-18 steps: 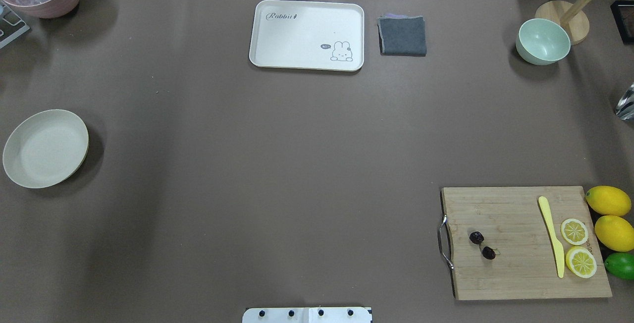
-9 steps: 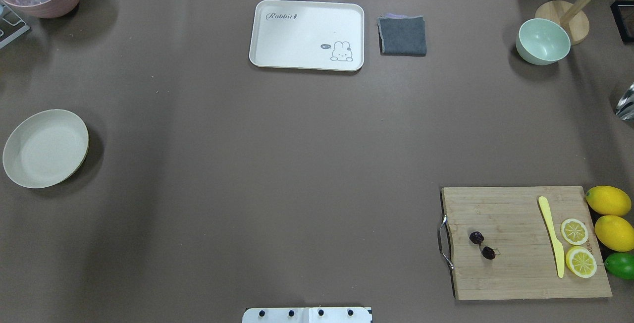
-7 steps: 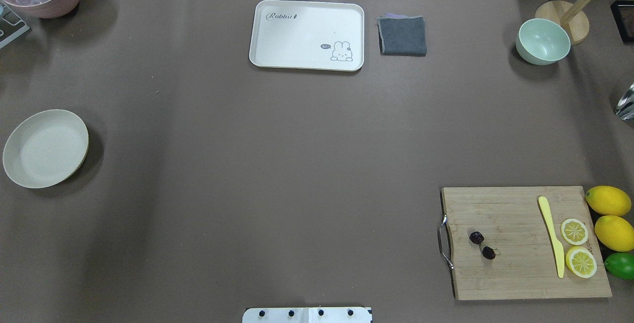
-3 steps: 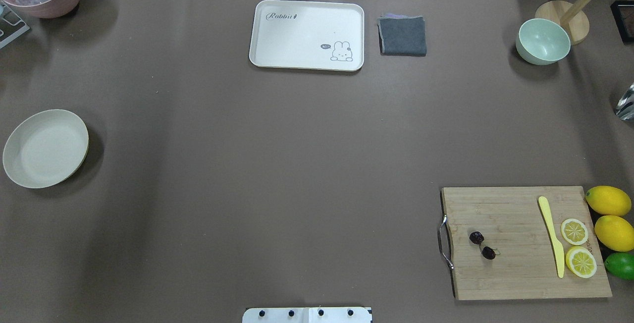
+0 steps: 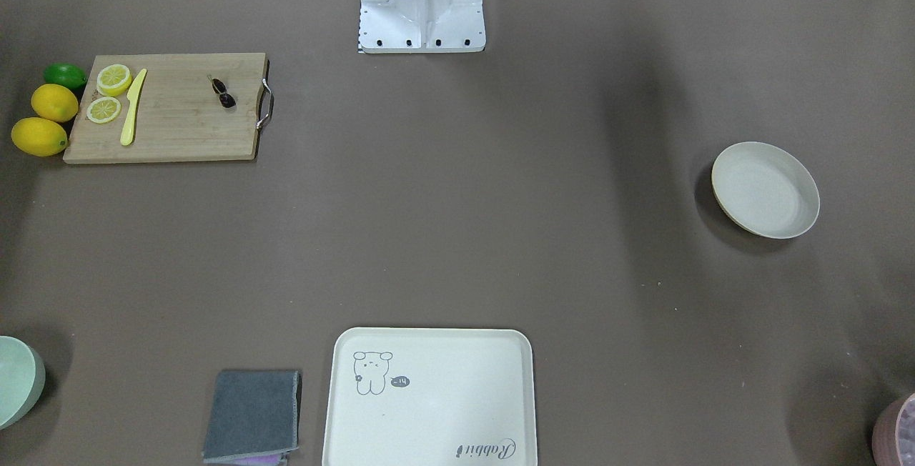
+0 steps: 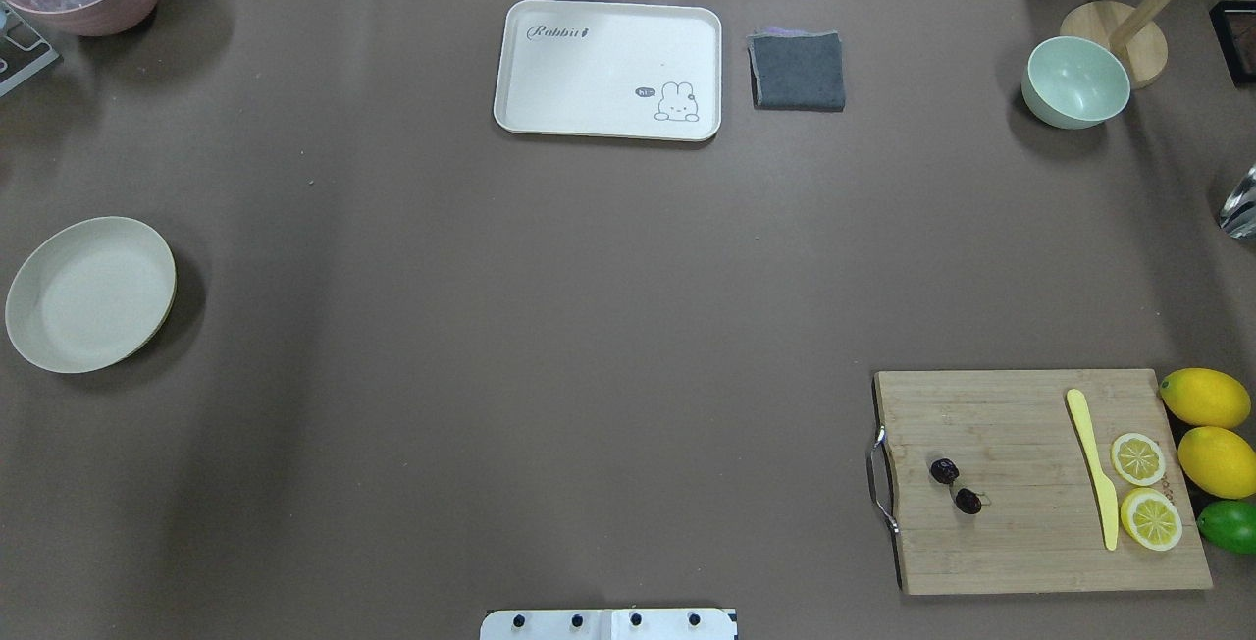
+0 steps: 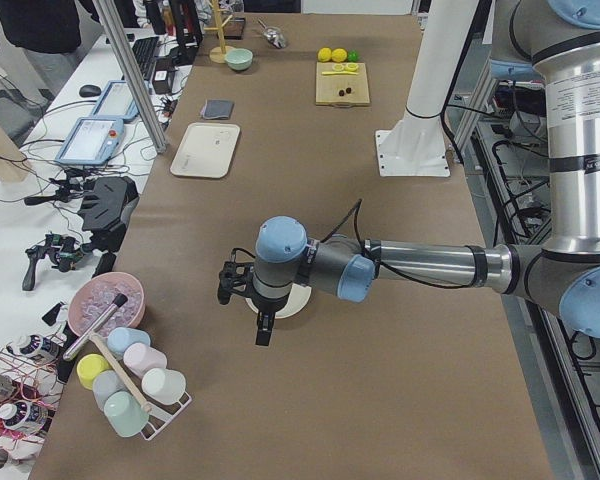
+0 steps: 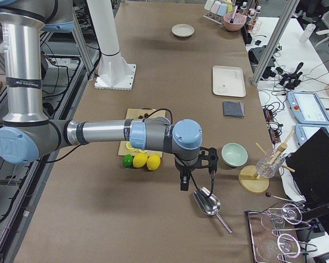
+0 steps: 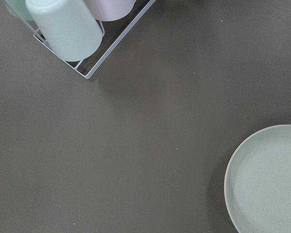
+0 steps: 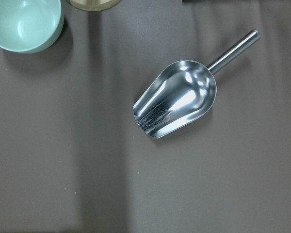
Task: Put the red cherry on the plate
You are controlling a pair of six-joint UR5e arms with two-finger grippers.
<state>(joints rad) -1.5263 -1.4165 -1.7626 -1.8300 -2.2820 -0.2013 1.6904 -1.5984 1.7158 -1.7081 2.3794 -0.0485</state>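
In your front-facing view, the red cherry (image 5: 223,93) lies on the bamboo cutting board (image 5: 171,126) beside its metal handle, well apart from the plate (image 5: 765,191). From the left end, the left gripper (image 7: 263,328) hangs near the plate, which sits partly behind it. From the right end, the right gripper (image 8: 184,183) hovers high above the table near a steel scoop (image 8: 208,204), and the cherry lies beyond its forearm. Both grippers are open. In the left wrist view, the plate sits at lower right.

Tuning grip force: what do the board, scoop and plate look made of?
Board: wood, likely bamboo, visible strips and grain. Scoop: polished metal, mirror glare. Plate: matte cream, maybe plastic or fibre composite; look leaves it open.
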